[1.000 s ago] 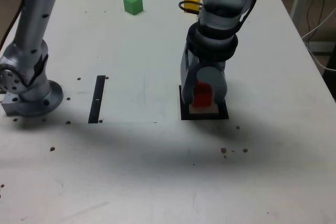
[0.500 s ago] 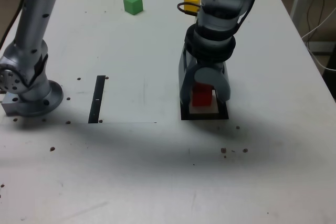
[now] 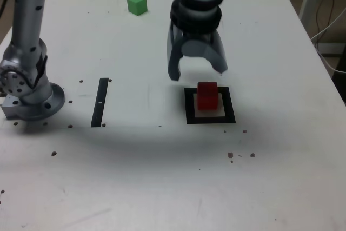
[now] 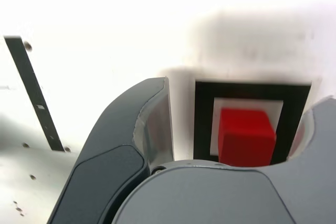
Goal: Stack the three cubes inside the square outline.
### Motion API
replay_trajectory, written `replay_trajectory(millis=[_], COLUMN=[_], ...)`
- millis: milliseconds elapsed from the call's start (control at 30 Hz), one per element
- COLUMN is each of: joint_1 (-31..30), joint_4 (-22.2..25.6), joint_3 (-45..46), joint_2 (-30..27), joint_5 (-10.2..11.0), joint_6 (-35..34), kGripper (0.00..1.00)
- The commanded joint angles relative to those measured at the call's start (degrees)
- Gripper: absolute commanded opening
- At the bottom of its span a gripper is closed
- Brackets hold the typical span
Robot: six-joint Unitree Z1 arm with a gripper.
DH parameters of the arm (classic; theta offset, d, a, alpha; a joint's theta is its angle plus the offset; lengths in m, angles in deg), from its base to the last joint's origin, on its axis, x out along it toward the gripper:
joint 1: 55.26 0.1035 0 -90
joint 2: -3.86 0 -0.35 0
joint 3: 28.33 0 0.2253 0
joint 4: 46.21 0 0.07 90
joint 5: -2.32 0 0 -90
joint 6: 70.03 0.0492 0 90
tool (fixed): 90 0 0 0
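The red cube (image 3: 207, 95) (image 4: 245, 136) rests alone on the white centre of the square outline (image 3: 190, 116) (image 4: 203, 109). My gripper (image 3: 198, 72) hangs open just behind and above it, nothing between its fingers (image 4: 152, 124). The green cube (image 3: 137, 4) sits at the far side of the table, toward the exterior view's left. The yellow cube is hidden behind the arm.
A narrow black strip (image 3: 100, 102) (image 4: 33, 92) lies on the table to the exterior view's left of the outline. The arm's base (image 3: 28, 93) stands at the table's left edge in the exterior view. Small dark specks dot the tabletop.
The gripper let go of the red cube inside the outline, then rose and drew back toward the far side of the table, its fingers spread wider. The cube stayed put.
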Motion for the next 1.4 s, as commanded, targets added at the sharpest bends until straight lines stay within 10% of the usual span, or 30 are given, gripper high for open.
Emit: replay_trajectory(millis=[0, 1367], joint_1=[1.4, 34.6], joint_4=[0.2, 15.7], joint_3=[-0.5, -34.4], joint_2=[-0.3, 15.5], joint_5=[0.4, 5.3], joint_6=[1.5, 41.7], kGripper=[0.99, 0.98])
